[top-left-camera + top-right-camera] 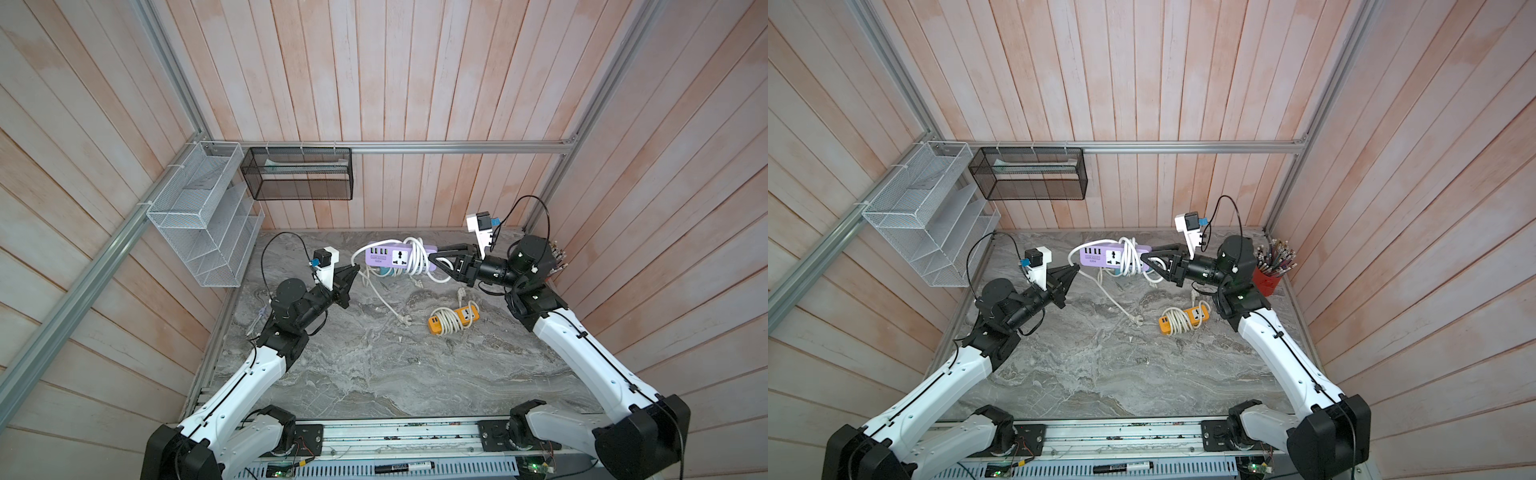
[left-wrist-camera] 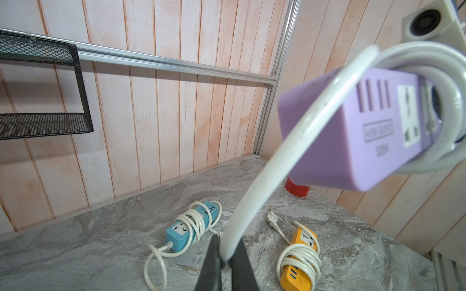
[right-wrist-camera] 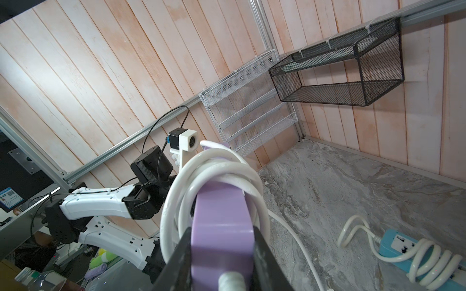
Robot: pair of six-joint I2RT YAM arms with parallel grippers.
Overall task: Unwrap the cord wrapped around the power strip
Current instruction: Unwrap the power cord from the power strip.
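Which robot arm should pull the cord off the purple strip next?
Left, probably. The left hand is pinched shut on the cord where it leaves the coils, so it can pull. The right hand is busy gripping the purple strip by its end and can only steady it.

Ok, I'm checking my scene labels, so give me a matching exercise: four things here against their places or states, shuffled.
1 purple power strip
2 its white cord
3 orange power strip
4 red cup

A holds pens
B pinched in the left jaws
C lying on the table, cord wrapped
D gripped by the right jaws

Pairs: 1-D, 2-B, 3-C, 4-A
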